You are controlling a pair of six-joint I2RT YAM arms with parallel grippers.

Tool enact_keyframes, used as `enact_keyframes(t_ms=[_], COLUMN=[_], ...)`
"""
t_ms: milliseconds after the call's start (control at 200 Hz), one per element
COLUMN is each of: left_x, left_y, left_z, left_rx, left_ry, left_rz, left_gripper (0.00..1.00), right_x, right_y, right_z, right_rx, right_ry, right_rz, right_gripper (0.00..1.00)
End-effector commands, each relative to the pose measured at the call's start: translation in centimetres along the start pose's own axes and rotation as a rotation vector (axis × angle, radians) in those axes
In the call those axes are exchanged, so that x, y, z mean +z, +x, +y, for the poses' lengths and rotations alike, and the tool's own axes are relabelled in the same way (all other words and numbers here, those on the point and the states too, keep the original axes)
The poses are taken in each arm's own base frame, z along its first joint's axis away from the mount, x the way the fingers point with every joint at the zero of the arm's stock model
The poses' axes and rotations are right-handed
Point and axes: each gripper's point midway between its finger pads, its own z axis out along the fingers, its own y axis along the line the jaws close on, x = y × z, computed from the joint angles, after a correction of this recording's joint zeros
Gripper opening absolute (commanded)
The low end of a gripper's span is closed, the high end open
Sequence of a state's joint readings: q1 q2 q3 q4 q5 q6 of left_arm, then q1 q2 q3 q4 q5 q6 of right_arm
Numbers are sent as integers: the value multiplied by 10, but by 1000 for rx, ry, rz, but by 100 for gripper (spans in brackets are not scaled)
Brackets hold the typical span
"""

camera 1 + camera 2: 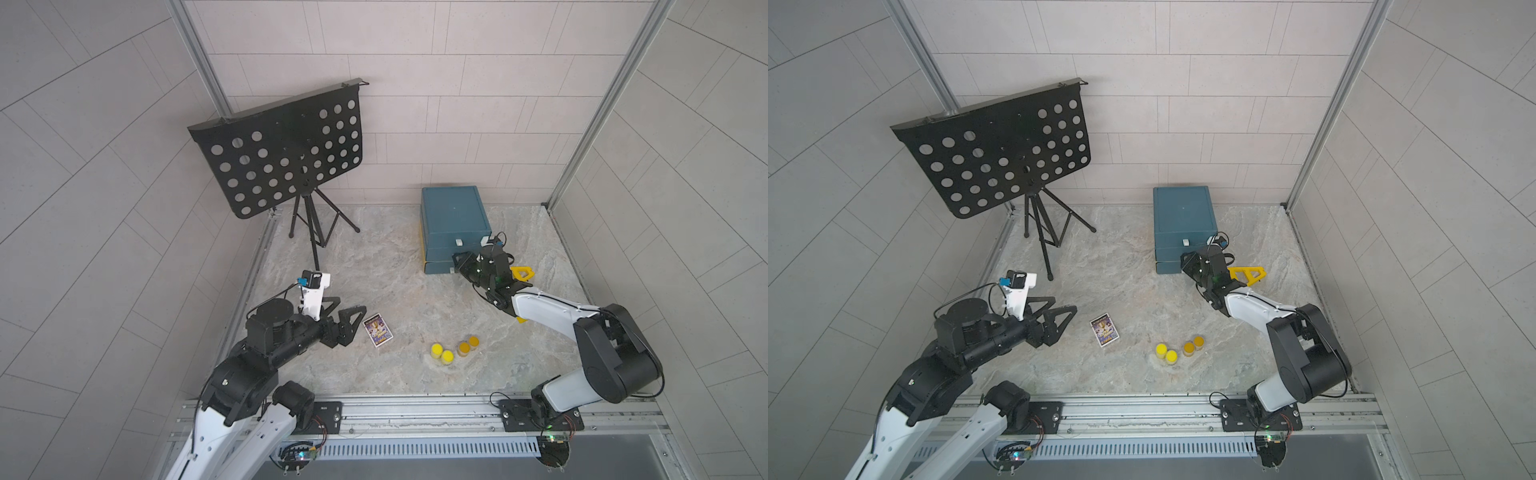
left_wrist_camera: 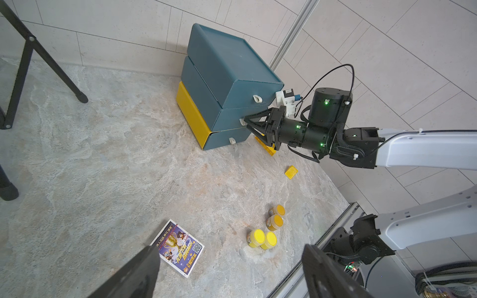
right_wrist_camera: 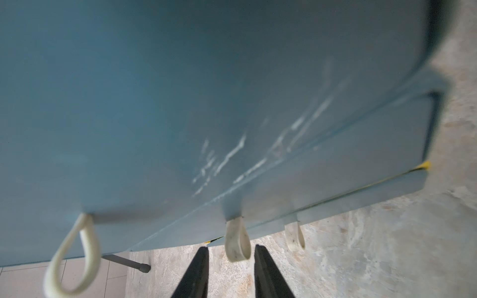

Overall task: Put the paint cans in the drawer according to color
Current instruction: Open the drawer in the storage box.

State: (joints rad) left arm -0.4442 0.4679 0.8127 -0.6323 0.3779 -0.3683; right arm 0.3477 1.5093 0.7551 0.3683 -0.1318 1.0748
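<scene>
Watching right gripper (image 3: pixel 231 248) at teal drawer stack (image 1: pixel 453 212), far right. Jaws narrowly parted, straddling white pull loop (image 3: pixel 236 232) of middle drawer; I see slim gaps either side, no pinch. Four paint cans well apart from it, near side of table: yellow-lidded pair (image 1: pixel 436 348) touching, orange-amber pair (image 1: pixel 463 347) just right of them. All small, round, upright. Left of them printed card (image 1: pixel 378 330), then left gripper (image 1: pixel 352 304), spread wide, empty.
</scene>
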Motion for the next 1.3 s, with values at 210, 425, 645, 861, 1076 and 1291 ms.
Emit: enact_keyframes(t_ms=[210,425,645,861,1076,1291], left_x=[-3,-3,-4,-4,-4,-5], left_y=[-6,-6,-7,-7,-7,-7], left_z=[-1,-2,-2,-3,-2,-2], left_rx=[12,13,15,17,14,16], left_ry=[3,7,7,9,9,8], left_rz=[-34,-36,-40,-42,-42,-45], left_gripper=[94,94,94,94,94,94], right_x=[12,9,12,2,-20,-36], right_y=[-5,-13,-15,-16,-16,-6], right_z=[-6,-5,-4,-8,-14,-24], right_rx=[24,-1,14,20,36,62], right_ry=[34,32,18,22,21,28], right_rz=[-16,-56,-72,-100,-128,-111], right_gripper=[30,16,6,0,0,0])
